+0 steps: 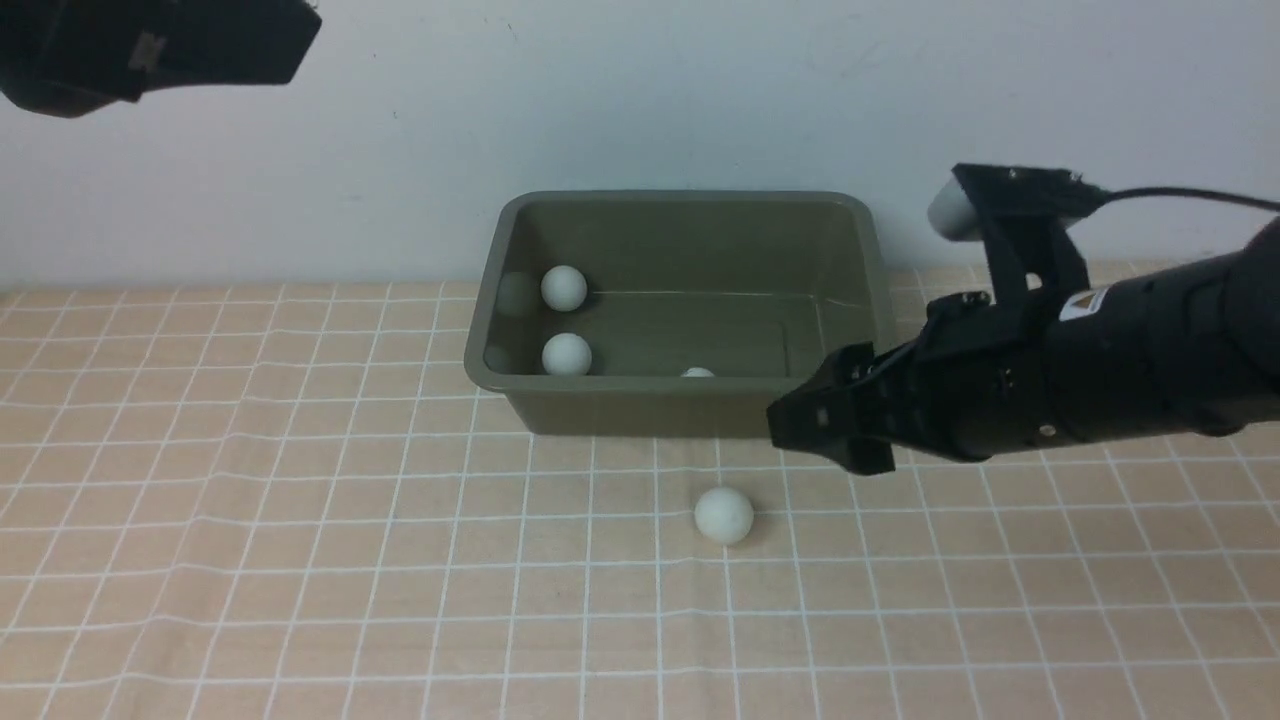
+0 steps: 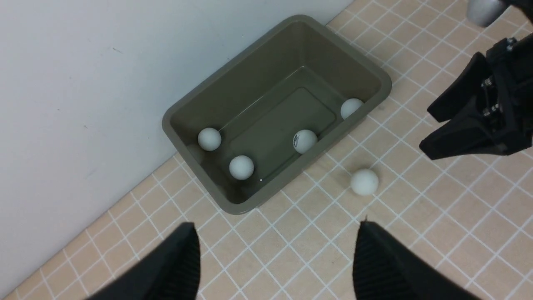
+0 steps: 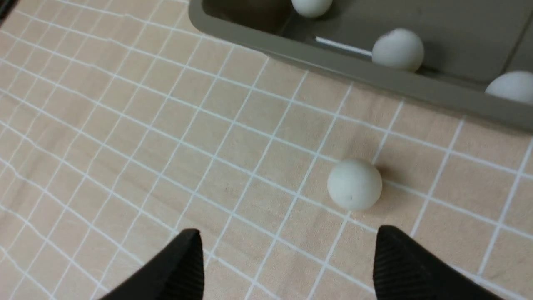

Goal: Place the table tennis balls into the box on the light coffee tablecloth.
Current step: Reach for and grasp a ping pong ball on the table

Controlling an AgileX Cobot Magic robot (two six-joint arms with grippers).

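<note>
The olive-green box (image 1: 683, 213) stands at the back of the light coffee tablecloth (image 1: 300, 560), against the wall. Several white table tennis balls lie inside it, among them one with a dark mark (image 2: 305, 141) and two near one end (image 2: 209, 138) (image 2: 241, 167). One more ball (image 1: 723, 515) rests on the cloth just in front of the box. My right gripper (image 1: 800, 425) hovers open, well above the cloth and to the right of that ball (image 3: 354, 183), with nothing between its fingers (image 3: 395, 258). My left gripper (image 2: 277, 225) is open and empty, high above the cloth.
A plain white wall (image 1: 640, 100) rises right behind the box. My left arm (image 1: 150, 45) hangs at the top left of the front view. The cloth is slightly wrinkled on the left side.
</note>
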